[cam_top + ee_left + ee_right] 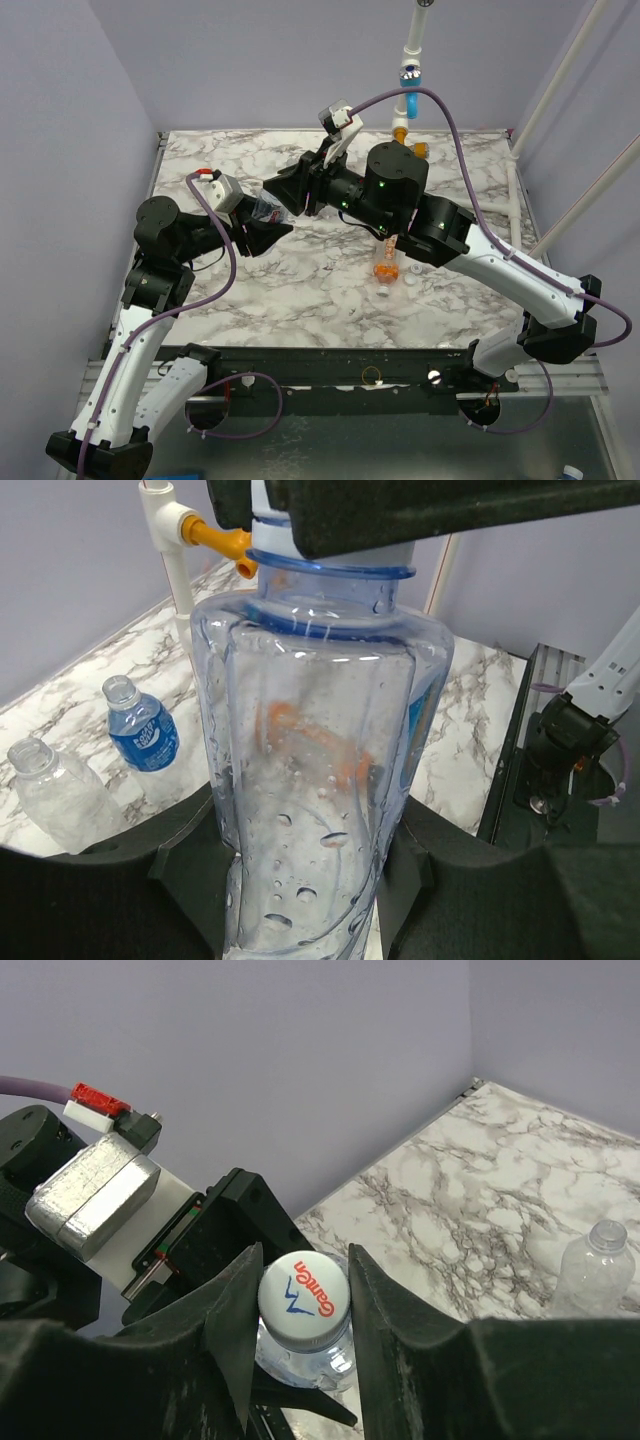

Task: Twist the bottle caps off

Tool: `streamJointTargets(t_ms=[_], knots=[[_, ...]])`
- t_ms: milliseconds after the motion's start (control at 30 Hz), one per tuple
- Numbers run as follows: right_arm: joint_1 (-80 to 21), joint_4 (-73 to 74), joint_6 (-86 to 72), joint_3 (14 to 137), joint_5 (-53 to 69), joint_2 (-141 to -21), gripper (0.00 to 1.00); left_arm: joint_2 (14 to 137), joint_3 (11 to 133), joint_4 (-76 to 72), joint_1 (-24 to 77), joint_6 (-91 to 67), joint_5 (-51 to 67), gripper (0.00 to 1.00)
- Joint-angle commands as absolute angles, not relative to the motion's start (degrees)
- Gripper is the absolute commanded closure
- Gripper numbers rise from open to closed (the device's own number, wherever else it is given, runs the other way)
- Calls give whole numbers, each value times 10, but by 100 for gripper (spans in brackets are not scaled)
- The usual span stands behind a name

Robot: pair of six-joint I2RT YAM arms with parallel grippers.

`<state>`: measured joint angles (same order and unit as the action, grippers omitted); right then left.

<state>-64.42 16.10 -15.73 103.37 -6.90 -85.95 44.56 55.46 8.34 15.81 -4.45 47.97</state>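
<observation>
My left gripper (310,880) is shut on the slim light-blue-labelled bottle (320,760) and holds it above the table; in the top view this gripper (268,215) is left of centre. My right gripper (304,1300) is shut on that bottle's white cap (304,1298), which has a red and blue logo, one finger on each side. In the top view the right gripper (292,192) meets the bottle's top end. The dark-blue-labelled bottle (140,730) and the clear bottle (55,790) stand uncapped on the table. The orange bottle (385,262) lies near the centre.
A loose white cap (415,270) lies by the orange bottle. A white pipe with an orange fitting (215,535) stands at the table's far edge, and shows with a blue fitting in the top view (410,75). The clear bottle also shows in the right wrist view (595,1270).
</observation>
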Motion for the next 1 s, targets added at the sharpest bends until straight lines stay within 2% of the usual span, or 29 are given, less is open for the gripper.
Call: streamJointTargets(t_ms=[0,267,467,700,800,900,933,967], knots=[[-644,143,-162,1037,-74,-870,62,444,563,81,156,-44,474,62],[-632,110,-154,1017,-11,-862,85,451,575,75,156,-74,495,65],[-601,49,-106,973,192,-827,99,464,599,57,156,-149,574,65],[-596,-25,-73,925,380,-787,99,473,609,8,156,-235,638,64],[-595,-38,-62,914,411,-778,99,481,610,-20,156,-270,661,64],[-593,-27,-60,925,393,-781,100,483,610,-24,156,-267,663,64],[-593,-19,-60,929,371,-783,98,484,609,-24,156,-262,659,64],[-592,-12,-62,935,331,-785,86,483,607,-22,156,-251,654,64]])
